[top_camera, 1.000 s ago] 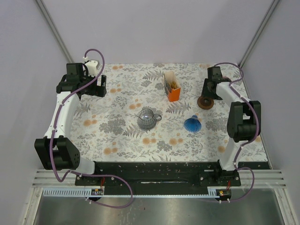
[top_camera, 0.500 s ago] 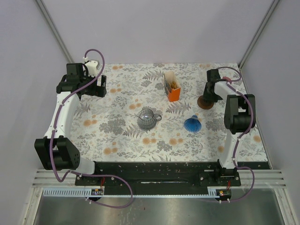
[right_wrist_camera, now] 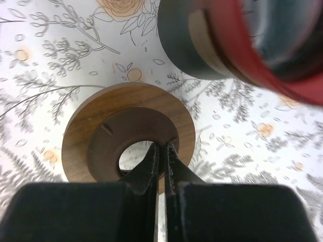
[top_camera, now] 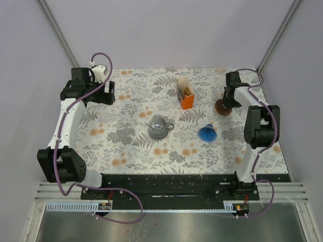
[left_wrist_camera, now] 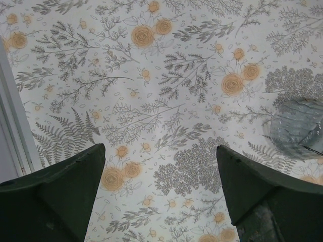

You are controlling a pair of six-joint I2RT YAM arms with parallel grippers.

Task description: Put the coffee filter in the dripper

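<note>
The blue cone-shaped dripper (top_camera: 207, 133) stands right of centre on the flowered cloth. Pale coffee filters stick up from an orange box (top_camera: 185, 94) at the back. My right gripper (top_camera: 225, 101) hangs over a brown wooden ring (top_camera: 222, 107) at the far right. In the right wrist view this gripper (right_wrist_camera: 161, 148) is shut, its tips at the edge of the hole in the ring (right_wrist_camera: 128, 133). They pinch the ring. At the far left my left gripper (top_camera: 108, 93) is open over bare cloth, with nothing between its fingers (left_wrist_camera: 55, 191).
A glass server (top_camera: 159, 127) stands mid-table and shows at the right edge of the left wrist view (left_wrist_camera: 298, 126). A blurred dark round thing with a red rim (right_wrist_camera: 242, 45) fills the top of the right wrist view. Frame posts rise at the far corners.
My right gripper has closed its jaws at the wooden ring. Its wrist swung slightly, and the ring shifted a little toward the back. The left arm has not moved.
</note>
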